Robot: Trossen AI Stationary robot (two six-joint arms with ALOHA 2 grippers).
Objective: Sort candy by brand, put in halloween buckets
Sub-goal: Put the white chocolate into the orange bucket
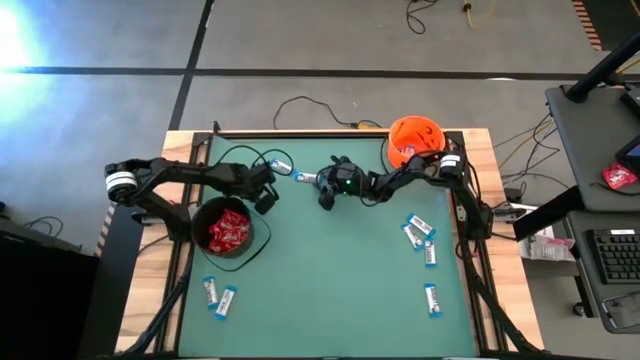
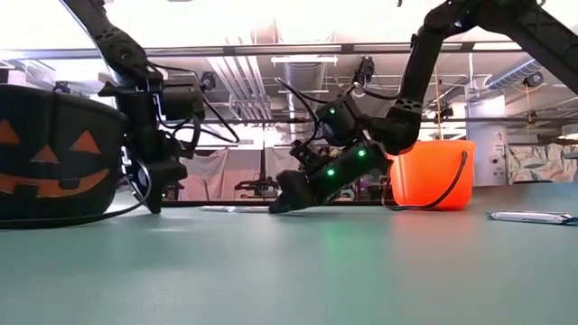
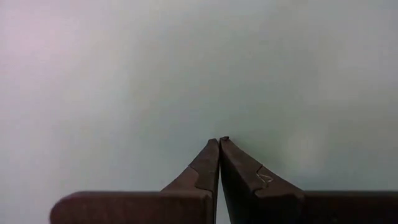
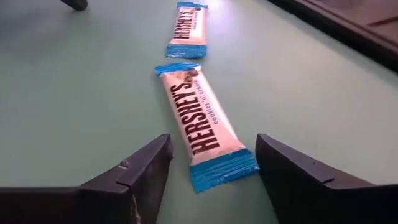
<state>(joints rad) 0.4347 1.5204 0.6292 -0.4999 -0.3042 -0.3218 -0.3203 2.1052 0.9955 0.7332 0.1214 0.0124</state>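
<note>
My right gripper is open and tipped down to the table, its fingers on either side of the near end of a white-and-blue bar without touching it. In the high view this gripper is mid-table, beside that bar. A second bar lies flat just beyond. My left gripper is shut and empty over bare table, next to the black bucket, which holds red packets. The orange bucket stands at the far right corner.
More white-and-blue bars lie flat on the right half of the table and two near the left near corner. A black cable loops by the left arm. The green mat's middle is bare.
</note>
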